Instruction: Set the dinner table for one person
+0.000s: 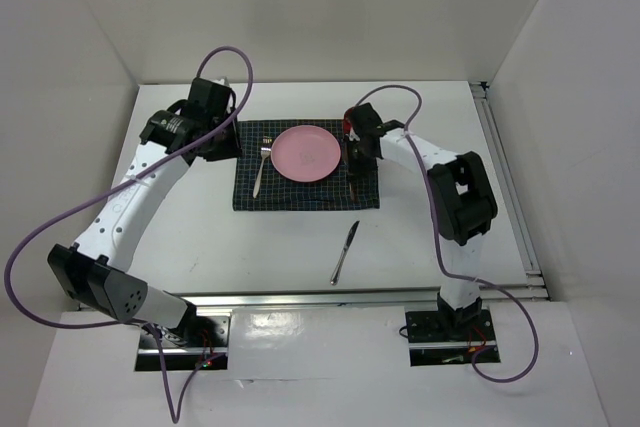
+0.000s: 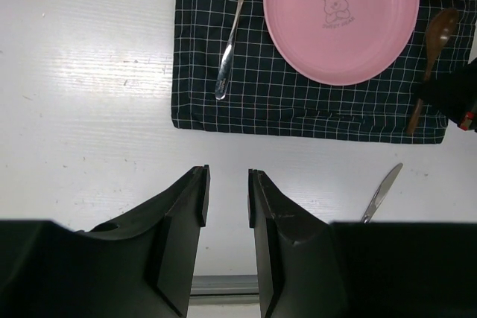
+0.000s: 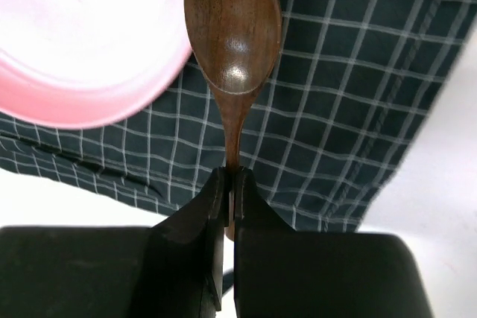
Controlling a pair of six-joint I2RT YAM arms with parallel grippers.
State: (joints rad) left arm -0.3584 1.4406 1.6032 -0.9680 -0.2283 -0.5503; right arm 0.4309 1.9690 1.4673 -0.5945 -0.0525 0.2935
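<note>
Your right fingers (image 3: 220,188) are pinched shut on the spoon (image 3: 232,27) handle, bowl at 12 o'clock, on the placemat (image 3: 335,109) at 3 o'clock of the plate (image 3: 74,35). Your left fingers (image 2: 203,184) are slightly parted and empty. The knife (image 1: 345,252) lies on the desk (image 1: 230,247) at 6 o'clock of the placemat, nearer your right arm.

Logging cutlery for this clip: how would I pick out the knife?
Find the dark checked placemat in the middle of the white dinner table. The knife lies alone on the bare surface below it in the top view, the only utensil off the cloth.
</note>
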